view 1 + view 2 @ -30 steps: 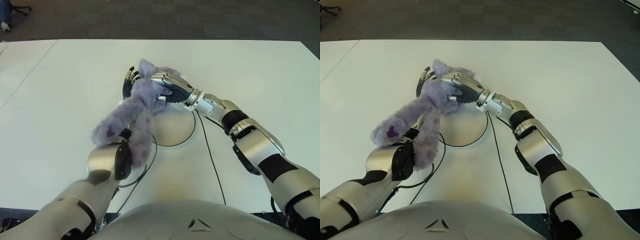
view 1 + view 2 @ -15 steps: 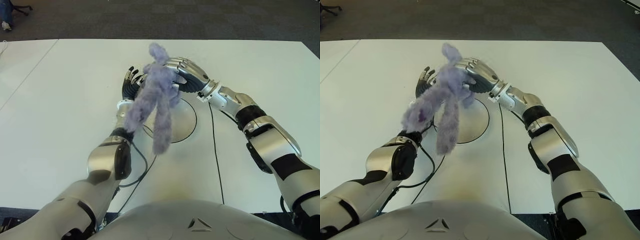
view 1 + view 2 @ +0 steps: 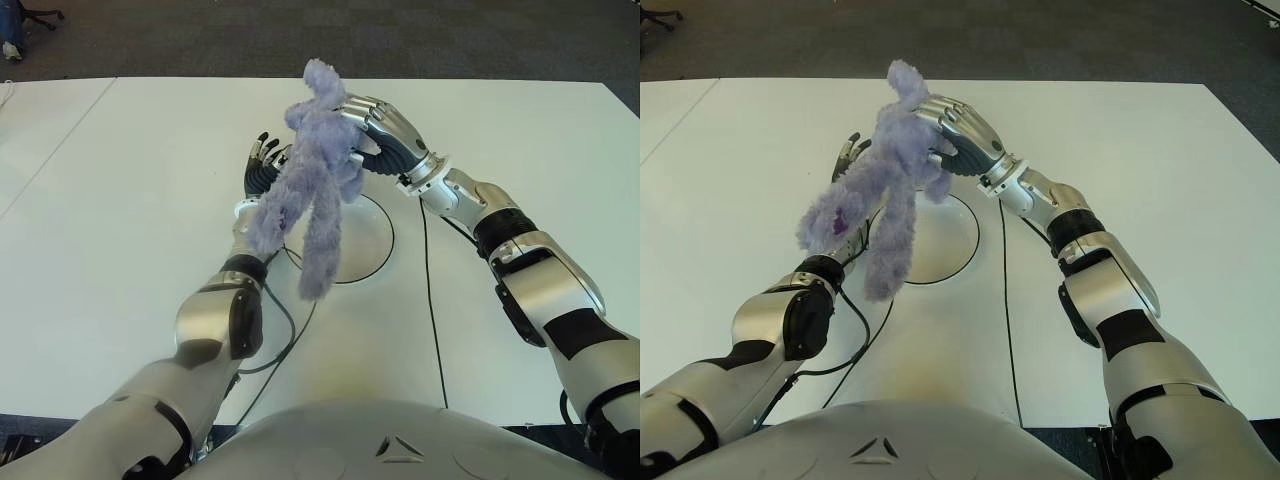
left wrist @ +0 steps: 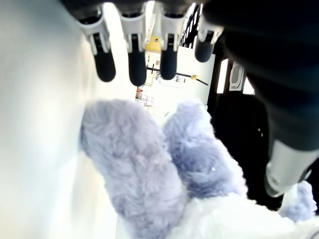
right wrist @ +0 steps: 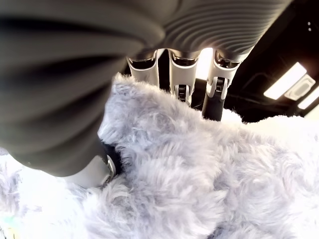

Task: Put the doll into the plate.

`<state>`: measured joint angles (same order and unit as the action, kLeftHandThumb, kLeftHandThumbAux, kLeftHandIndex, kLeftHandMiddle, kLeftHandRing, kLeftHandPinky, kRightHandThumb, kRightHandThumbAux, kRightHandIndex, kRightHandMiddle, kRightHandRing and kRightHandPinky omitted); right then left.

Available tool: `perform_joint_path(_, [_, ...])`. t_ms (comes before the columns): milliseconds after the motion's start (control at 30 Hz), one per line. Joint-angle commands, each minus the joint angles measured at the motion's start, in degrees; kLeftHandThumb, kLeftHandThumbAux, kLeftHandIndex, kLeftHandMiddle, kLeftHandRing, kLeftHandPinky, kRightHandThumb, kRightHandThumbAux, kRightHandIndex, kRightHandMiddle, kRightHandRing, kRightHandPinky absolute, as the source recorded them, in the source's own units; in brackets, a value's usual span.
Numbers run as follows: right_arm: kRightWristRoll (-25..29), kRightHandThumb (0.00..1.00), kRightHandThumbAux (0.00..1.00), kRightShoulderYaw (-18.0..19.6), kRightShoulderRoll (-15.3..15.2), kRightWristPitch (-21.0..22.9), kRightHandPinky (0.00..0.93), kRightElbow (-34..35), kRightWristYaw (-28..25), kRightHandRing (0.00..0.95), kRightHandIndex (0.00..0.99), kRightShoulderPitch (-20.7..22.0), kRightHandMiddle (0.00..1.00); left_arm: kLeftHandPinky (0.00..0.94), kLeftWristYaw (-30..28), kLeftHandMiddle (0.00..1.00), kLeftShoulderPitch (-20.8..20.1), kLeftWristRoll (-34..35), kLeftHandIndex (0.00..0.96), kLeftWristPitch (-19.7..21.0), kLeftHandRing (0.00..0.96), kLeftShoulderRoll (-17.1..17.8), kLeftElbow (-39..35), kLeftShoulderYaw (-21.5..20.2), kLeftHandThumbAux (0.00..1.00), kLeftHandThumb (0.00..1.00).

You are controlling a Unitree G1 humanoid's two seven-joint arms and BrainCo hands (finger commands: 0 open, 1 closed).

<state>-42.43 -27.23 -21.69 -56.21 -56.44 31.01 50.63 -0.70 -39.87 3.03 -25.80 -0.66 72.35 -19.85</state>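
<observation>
Left hand (image 3: pixel 262 168): just left of the plate, fingers straight and relaxed, holding nothing. Purple plush doll (image 3: pixel 308 185): lifted off the white table (image 3: pixel 120 200), legs dangling over the left edge of the white plate (image 3: pixel 365 245). Right hand (image 3: pixel 385 130): raised above the plate's far side, fingers wrapped around the doll's upper body. Step looks like carry/positioning. Next: lower over plate centre, then let go; watch the limp legs spilling over the rim.
</observation>
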Motion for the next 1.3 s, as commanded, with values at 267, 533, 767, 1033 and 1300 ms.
perform_joint_path(267, [2.69,0.706,0.710,3.81,-0.58,-2.04,0.877,-2.45,0.53,0.875,0.440,3.07,0.877,0.217,0.33,0.173,7.05,0.98,0.091,9.19,0.190,-1.71,5.54,-0.69,0.612,0.000])
perform_joint_path(533, [3.86,0.705,0.711,6.27,-0.40,-2.19,0.878,-1.13,0.71,0.874,0.440,4.41,0.869,0.213,0.40,0.169,7.11,0.65,0.082,8.83,0.187,-1.61,5.52,-0.34,0.611,0.000])
perform_joint_path(767, [5.76,0.703,0.713,7.79,-0.31,-3.10,0.871,1.06,-1.17,0.872,0.439,2.93,0.864,0.203,0.35,0.159,7.10,0.75,0.074,8.91,0.178,-1.67,5.52,-0.40,0.603,0.000])
perform_joint_path(1033, [6.04,0.701,0.716,8.08,-0.33,-5.25,0.863,6.37,-2.76,0.871,0.439,-1.01,0.861,0.200,0.34,0.166,7.14,0.80,0.081,8.92,0.180,-1.76,5.53,-0.45,0.610,0.000])
perform_joint_path(1300, [10.14,0.700,0.715,9.50,-0.79,-5.09,0.863,22.11,-8.55,0.870,0.438,-9.98,0.868,0.212,0.60,0.165,7.13,0.86,0.080,8.79,0.183,-1.95,5.51,-0.51,0.638,0.000])
